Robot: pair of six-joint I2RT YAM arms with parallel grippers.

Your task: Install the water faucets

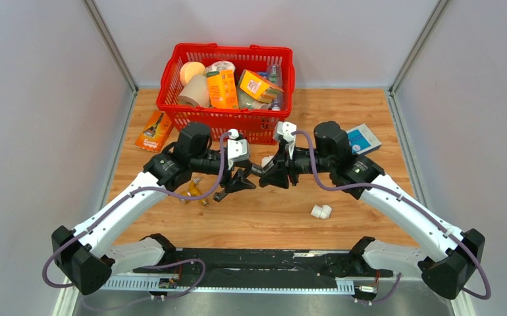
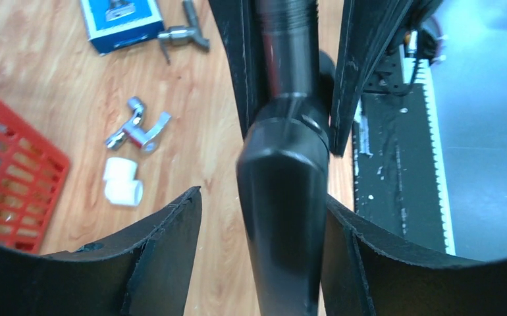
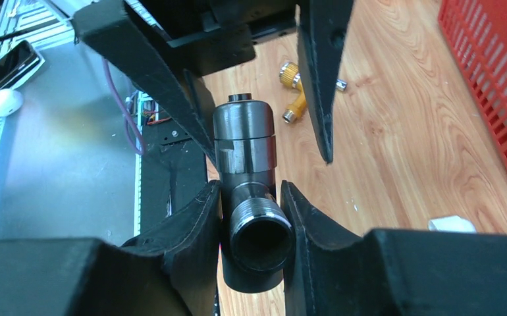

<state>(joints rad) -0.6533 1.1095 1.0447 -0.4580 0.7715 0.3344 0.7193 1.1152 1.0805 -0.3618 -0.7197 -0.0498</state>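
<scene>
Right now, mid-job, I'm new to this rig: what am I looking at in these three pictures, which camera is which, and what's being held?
Two robot arms, left and right, each ending in a two-finger gripper. The wide picture looks down from above and behind them; the other two come from wrist cameras. The right gripper is shut on the dark grey faucet at its threaded stub. The left gripper stands open around its body, not clamped. On the wooden table: a red basket of goods, a white elbow fitting, a brass fitting, a blue box.
</scene>
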